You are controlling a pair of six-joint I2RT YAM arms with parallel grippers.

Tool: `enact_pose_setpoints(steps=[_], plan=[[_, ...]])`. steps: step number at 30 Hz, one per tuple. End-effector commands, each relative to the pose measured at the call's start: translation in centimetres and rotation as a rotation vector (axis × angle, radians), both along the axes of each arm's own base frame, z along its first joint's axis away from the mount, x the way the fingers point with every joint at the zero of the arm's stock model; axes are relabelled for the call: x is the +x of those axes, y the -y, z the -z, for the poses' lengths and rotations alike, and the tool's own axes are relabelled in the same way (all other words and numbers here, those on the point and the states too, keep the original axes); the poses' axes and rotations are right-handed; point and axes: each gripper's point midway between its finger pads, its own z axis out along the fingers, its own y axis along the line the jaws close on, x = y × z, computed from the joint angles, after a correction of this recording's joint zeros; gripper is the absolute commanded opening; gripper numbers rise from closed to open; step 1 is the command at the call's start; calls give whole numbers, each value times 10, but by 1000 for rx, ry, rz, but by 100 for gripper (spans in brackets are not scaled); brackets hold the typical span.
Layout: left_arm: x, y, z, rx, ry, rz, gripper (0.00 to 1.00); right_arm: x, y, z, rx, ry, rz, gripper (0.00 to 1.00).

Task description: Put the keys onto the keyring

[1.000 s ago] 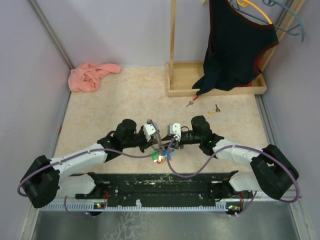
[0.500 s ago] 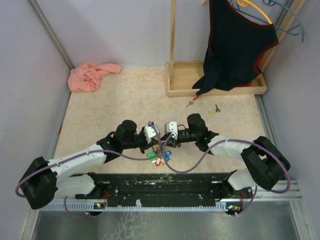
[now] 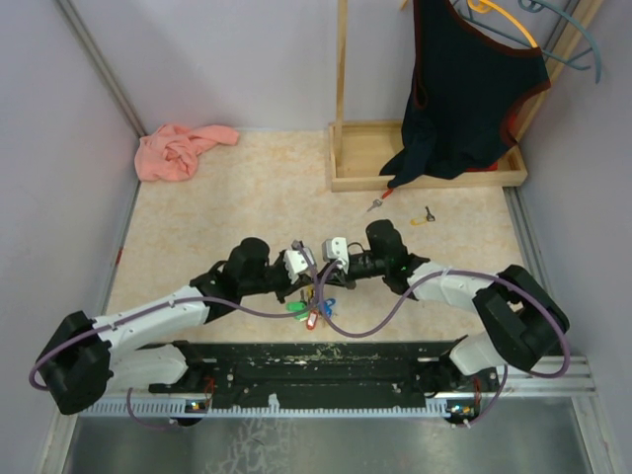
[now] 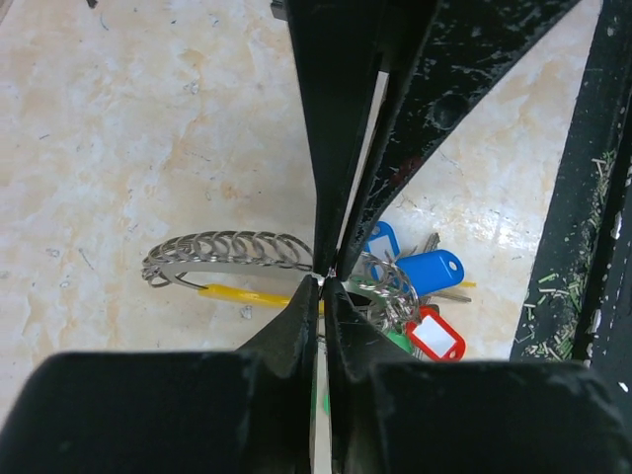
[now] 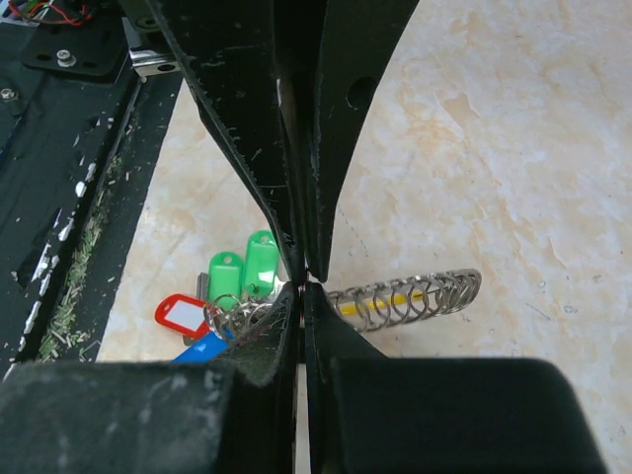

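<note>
Keyring (image 4: 237, 247): a steel wire ring drawn out into a loose, spring-like coil. It is held up above the marbled tabletop (image 3: 247, 197) just ahead of my bases, between my two wrists. A thin yellow piece shows through its turns; I cannot tell what it is.
Tags on the ring: a blue tag (image 4: 430, 269), a red tag (image 4: 436, 336) and green tags (image 5: 244, 272), bunched together at one end of the coil.
Left gripper (image 4: 326, 279): clenched, fingertips pinched onto a turn of the wire near the coil's middle.
Right gripper (image 5: 301, 286): likewise clamped on the wire, meeting the coil from the opposite side. From above, my two grippers sit just beside each other.
Loose keys: a red-headed key (image 3: 376, 203) and a yellow-headed key (image 3: 423, 215) lie well apart from the ring, near the wooden rack base (image 3: 425, 170).
Step in hand: I judge that I am holding the ring spread between both grippers; neither holds a key.
Next move: probably one gripper keeps the ring while the other lets go, reaches far for a flat key, pinches it off the table and threads it on.
Hidden: the wire's free end is behind my fingers.
</note>
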Motion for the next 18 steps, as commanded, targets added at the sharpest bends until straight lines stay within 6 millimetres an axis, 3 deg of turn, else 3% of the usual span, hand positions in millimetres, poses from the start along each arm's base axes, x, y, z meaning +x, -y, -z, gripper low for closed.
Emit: enact_pose_setpoints(steps=[1,4,7,13,18], plan=[[6,7,-34,-113,84,-24,17,5,-6,-14,35,11,-25,0],[9,0,-31,-152,82,-86,33,8,-5,-21,70,-3,-3,0],[7,-7,-28,-224,91,-132,41,9,-6,-25,96,-20,12,0],[-6,-17,-28,-404,134,-140,45,9,-7,-28,142,-44,33,0],[-6,-19,-17,-434,137,-143,46,9,-9,-28,158,-60,34,0]])
